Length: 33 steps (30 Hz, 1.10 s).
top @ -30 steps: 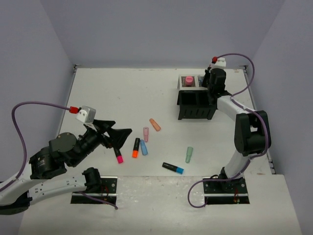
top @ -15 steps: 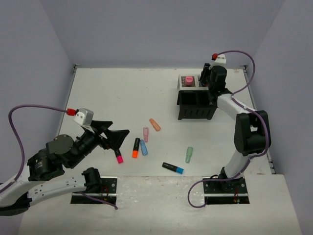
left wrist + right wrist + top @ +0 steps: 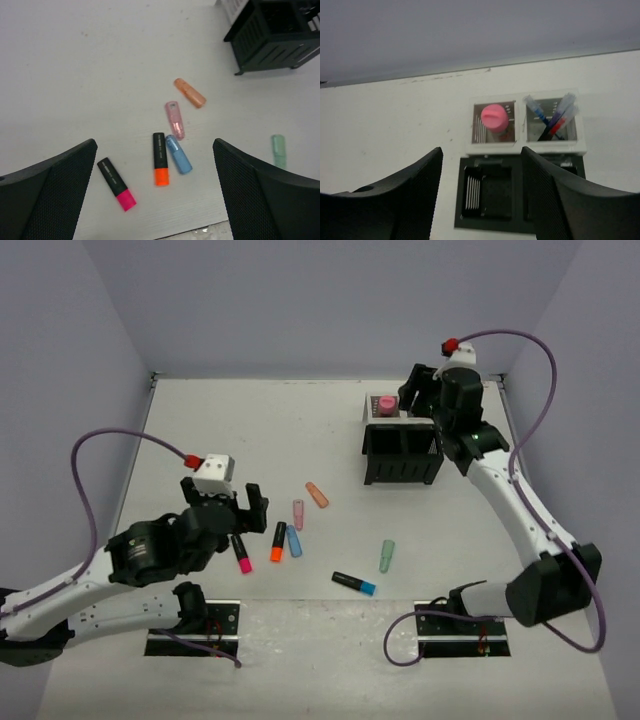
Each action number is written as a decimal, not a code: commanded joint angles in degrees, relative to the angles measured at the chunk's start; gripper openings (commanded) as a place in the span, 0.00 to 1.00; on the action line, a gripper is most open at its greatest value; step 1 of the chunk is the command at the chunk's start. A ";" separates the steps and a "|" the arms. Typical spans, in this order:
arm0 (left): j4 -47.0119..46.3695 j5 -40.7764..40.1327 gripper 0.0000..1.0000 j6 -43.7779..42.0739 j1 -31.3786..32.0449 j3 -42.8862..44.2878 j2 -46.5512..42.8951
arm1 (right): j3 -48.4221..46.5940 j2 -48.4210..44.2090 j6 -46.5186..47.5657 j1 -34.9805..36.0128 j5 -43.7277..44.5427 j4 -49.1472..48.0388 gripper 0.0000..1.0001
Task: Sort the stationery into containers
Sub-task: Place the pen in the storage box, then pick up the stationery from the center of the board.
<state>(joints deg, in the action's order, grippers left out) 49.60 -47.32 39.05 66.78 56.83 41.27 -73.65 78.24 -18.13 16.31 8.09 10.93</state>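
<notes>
Several highlighters lie loose on the table: pink [image 3: 241, 554] [image 3: 116, 184], orange [image 3: 277, 541] [image 3: 160, 158], blue [image 3: 294, 541] [image 3: 178, 153], pale pink [image 3: 298, 513] [image 3: 175, 119], peach [image 3: 317, 495] [image 3: 190, 93], mint [image 3: 386, 556] [image 3: 278, 150] and a black one with a blue cap [image 3: 355, 583]. My left gripper [image 3: 228, 508] [image 3: 154, 147] hangs open above the pink and orange ones, holding nothing. The black organizer [image 3: 400, 452] [image 3: 487, 220] holds a pink glue stick [image 3: 385, 405] [image 3: 495, 117] and blue and red pens [image 3: 555, 120] in its pale back compartments. My right gripper [image 3: 418, 398] [image 3: 482, 152] is open above it, empty.
The organizer's two dark front compartments [image 3: 490, 192] look empty. The back wall runs just behind the organizer, and the table's near edge [image 3: 210, 231] is close under the left gripper. Both arm bases sit on the near edge.
My right gripper has opened and lifted up off the organizer's back right compartment. The left arm has swung so its open gripper now faces out over the highlighters.
</notes>
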 commanded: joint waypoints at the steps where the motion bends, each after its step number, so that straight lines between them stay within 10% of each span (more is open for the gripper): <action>1: 12.13 -8.47 1.00 10.84 0.00 2.05 8.53 | 7.27 -7.87 -9.37 6.74 4.06 19.33 0.69; 12: 11.95 -9.12 1.00 14.95 -0.16 -2.85 5.00 | 25.96 -11.72 -29.86 27.31 11.94 25.18 0.86; 24: 9.26 -7.04 1.00 11.91 -0.10 -3.59 1.81 | 31.18 -3.75 -36.54 29.48 5.45 27.46 0.54; 33: 6.21 -4.86 1.00 8.56 0.28 -4.36 -0.17 | 33.01 2.17 -37.62 29.30 4.28 25.69 0.48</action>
<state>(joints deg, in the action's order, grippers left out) 59.38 -52.31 49.45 66.79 53.01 41.20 -41.25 77.48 -53.26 45.43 13.17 38.66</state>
